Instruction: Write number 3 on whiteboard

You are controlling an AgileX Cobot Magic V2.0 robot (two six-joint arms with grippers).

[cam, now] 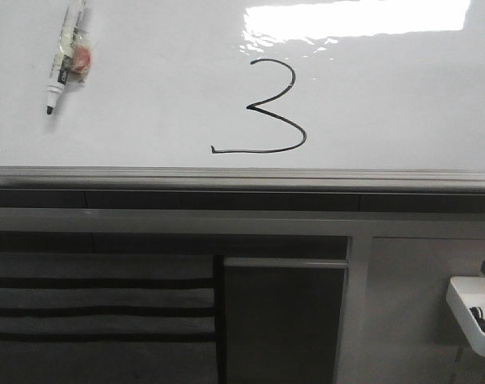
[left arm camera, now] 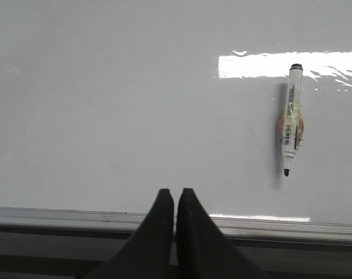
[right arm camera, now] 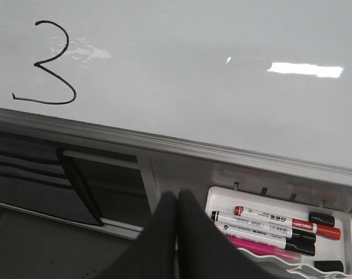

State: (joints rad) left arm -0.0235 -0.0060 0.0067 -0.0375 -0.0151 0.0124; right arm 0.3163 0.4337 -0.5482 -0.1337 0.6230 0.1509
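A thin black number 3 (cam: 268, 108) with a long flat bottom tail is drawn on the glossy whiteboard (cam: 162, 88); it also shows in the right wrist view (right arm camera: 51, 67). An uncapped white marker (cam: 65, 54) with a black tip sticks to the board at the upper left, also in the left wrist view (left arm camera: 292, 119). My left gripper (left arm camera: 175, 192) is shut and empty, level with the board's grey bottom rail (left arm camera: 77, 216). My right gripper (right arm camera: 176, 196) is shut and empty, below the rail beside a pen tray. Neither gripper shows in the front view.
A white tray (right arm camera: 222, 200) holds a red, two black and a pink marker; it shows at the front view's lower right (cam: 466, 308). A grey panel with black stripes (cam: 98, 308) and a dark panel (cam: 282, 320) sit under the rail. Light glare (cam: 354, 18) lies on the board's top.
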